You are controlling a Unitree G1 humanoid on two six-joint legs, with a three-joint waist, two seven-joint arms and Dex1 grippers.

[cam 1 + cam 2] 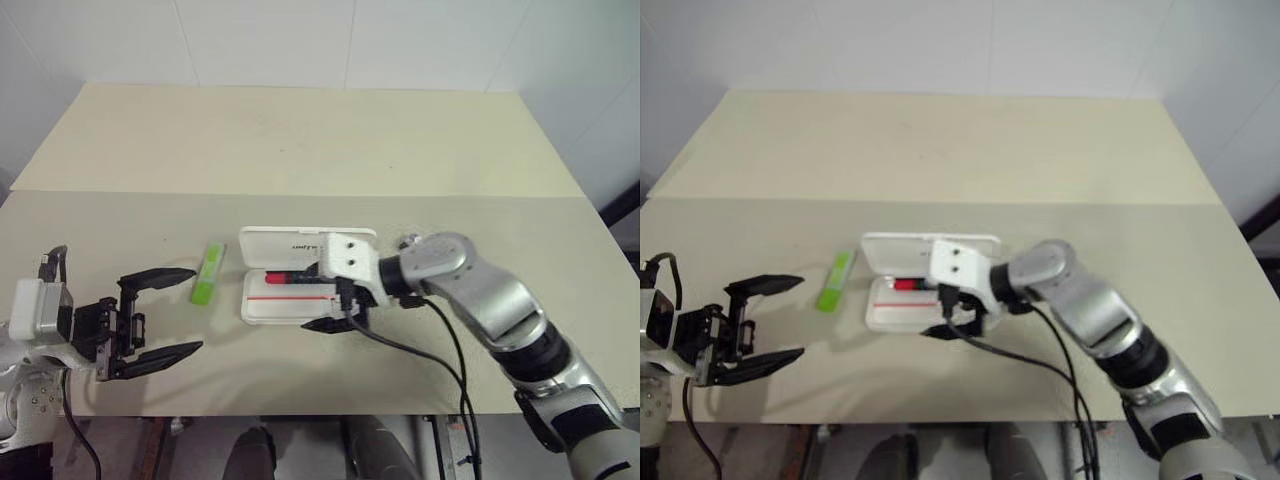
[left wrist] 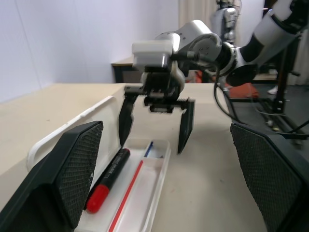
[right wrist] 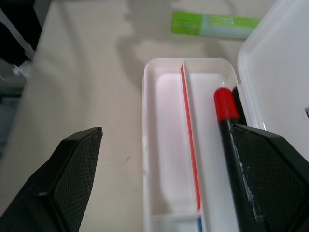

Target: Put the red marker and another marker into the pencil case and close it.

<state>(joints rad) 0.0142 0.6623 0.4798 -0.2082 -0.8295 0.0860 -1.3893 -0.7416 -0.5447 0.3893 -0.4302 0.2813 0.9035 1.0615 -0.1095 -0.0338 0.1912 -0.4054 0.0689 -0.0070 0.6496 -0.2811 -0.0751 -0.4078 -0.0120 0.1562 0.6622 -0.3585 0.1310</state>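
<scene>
Left eye view: beige table (image 1: 300, 150), white walls. Pencil case (image 1: 262, 247) lies open beneath the empty, spread right gripper (image 1: 340, 305), red marker (image 1: 290, 278) inside. Lid lettering is unreadable. Left gripper (image 1: 160, 312) spread, empty; green marker (image 1: 208, 272) just beyond it.

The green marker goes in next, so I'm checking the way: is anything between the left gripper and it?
Nothing visible. The open left gripper faces the green marker across bare table, left of the open pencil case.

Left end effector (image 1: 160, 312) spread, right end effector (image 2: 156, 123) too (empty) — apart
</scene>
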